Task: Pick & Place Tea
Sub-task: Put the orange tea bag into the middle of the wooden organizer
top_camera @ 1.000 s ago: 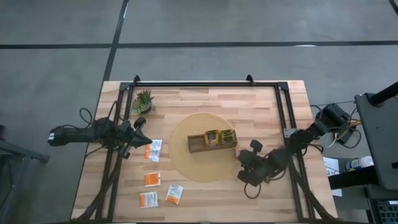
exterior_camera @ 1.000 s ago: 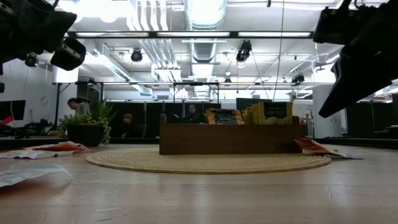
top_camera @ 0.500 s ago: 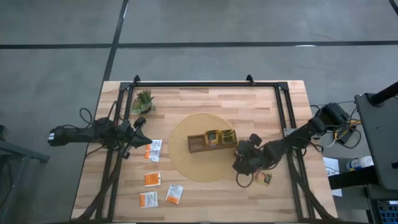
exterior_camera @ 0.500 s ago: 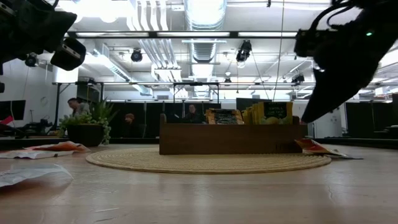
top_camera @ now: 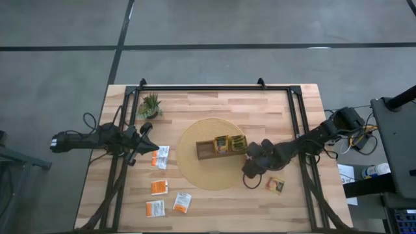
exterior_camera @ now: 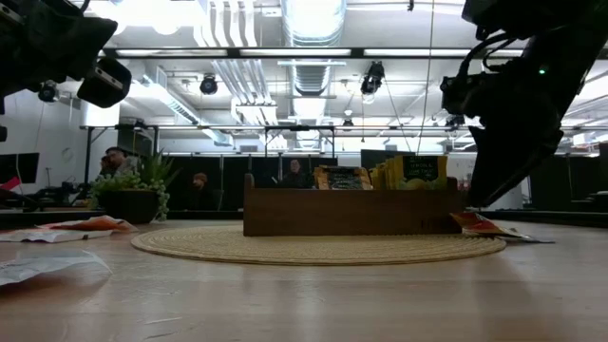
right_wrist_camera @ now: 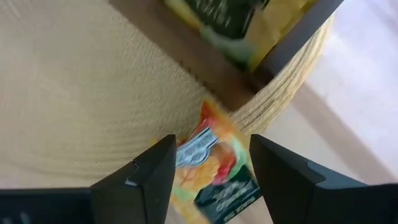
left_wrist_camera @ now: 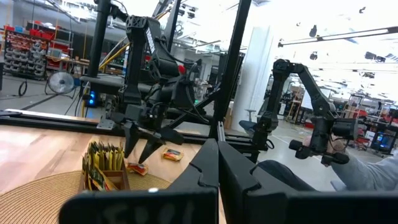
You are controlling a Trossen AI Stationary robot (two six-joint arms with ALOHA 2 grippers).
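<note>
Right arm reaching in low by the tray, left arm parked off to the side

The right gripper (top_camera: pixel 252 168) has its fingers spread wide with nothing pinched, arm stretched in from the table's right edge and angled down toward the round woven mat (top_camera: pixel 195 175). Through its wrist camera, a yellow, red and dark-green tea sachet (right_wrist_camera: pixel 211 163) lies right between the open fingers, on the edge of the mat, with the wooden tray (top_camera: pixel 207 149) just past it. That tray already has yellow-green sachets (top_camera: pixel 229 143) stacked in the end nearest this gripper. Another sachet (top_camera: pixel 275 184) lies on the table just behind the gripper. The left gripper (top_camera: pixel 147 144) is closed and empty, arm held level over the table's left side, with a loose white-and-orange sachet (top_camera: pixel 160 156) right beside its tip and more sachets (top_camera: pixel 158 187) a bit farther off.
</note>
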